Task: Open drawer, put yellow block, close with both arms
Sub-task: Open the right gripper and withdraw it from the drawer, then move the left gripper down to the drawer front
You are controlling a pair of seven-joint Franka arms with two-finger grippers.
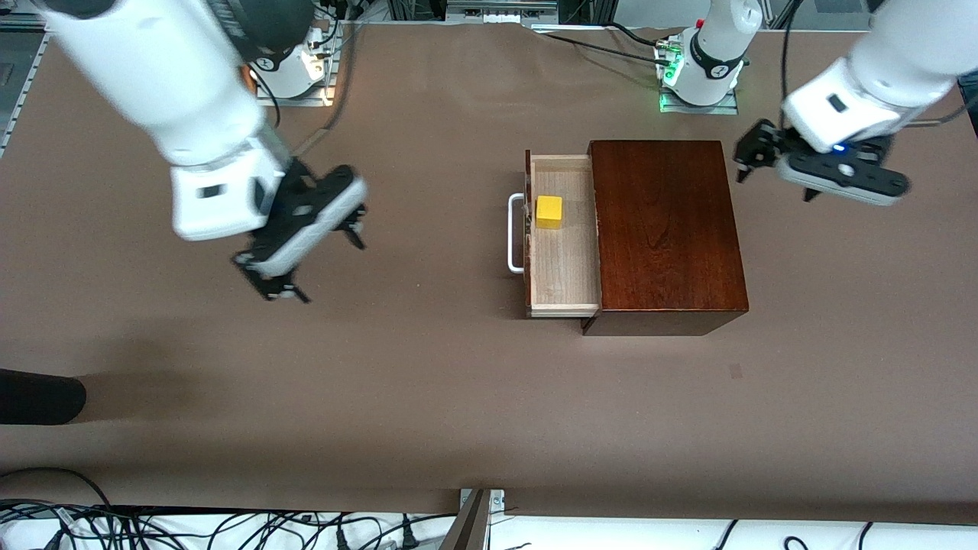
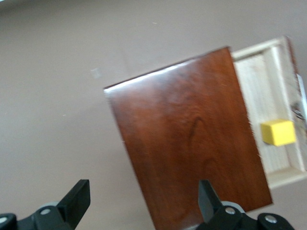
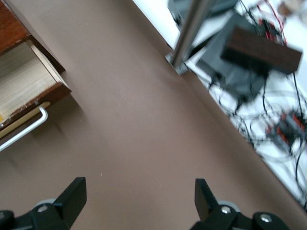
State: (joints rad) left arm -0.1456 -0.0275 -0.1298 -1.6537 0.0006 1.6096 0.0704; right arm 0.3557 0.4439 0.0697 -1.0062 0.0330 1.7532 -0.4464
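The drawer stands pulled out of the dark reddish-brown box, with its white handle toward the right arm's end of the table. The yellow block lies in the drawer's tray, close to the drawer front. My left gripper is open and empty, in the air beside the box at the left arm's end. Its wrist view shows the box, the tray and the block. My right gripper is open and empty over bare table, well apart from the handle. Its wrist view shows the handle.
The brown table mat spreads around the box. A dark object lies at the table's edge at the right arm's end. A metal post and several cables sit along the edge nearest the front camera.
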